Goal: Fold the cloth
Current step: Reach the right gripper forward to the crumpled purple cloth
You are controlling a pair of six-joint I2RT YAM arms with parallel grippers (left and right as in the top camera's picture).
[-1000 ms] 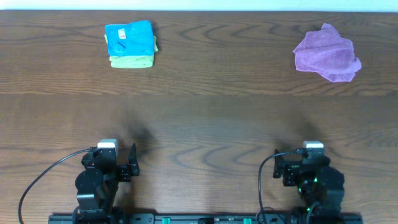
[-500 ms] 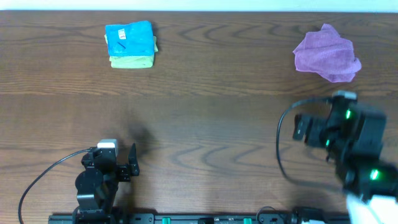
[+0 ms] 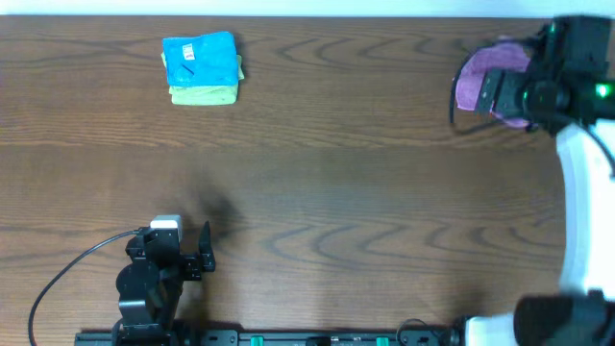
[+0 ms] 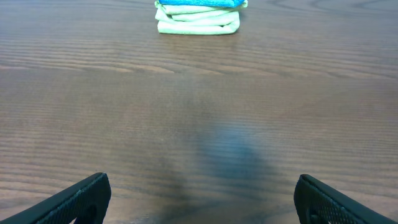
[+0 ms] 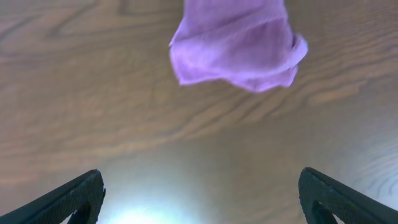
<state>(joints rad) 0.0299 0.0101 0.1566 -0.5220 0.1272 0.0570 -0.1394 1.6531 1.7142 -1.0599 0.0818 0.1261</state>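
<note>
Lilac cloth (image 3: 476,77) under right hand (image 5: 199,186); blue stack (image 3: 199,60) far.

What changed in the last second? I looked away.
The right gripper swung from the near edge of the table out to the cloth at the far right; it is open, holding nothing. The left gripper, the cloth, the blue cloth and the yellow-green cloth under it stayed put.

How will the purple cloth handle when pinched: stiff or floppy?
Likely floppy: the cloth lies crumpled in soft folds, so it should drape from a single pinch. Probably light, being thin bunched fabric. Its fuzzy surface looks unlikely to slip.
</note>
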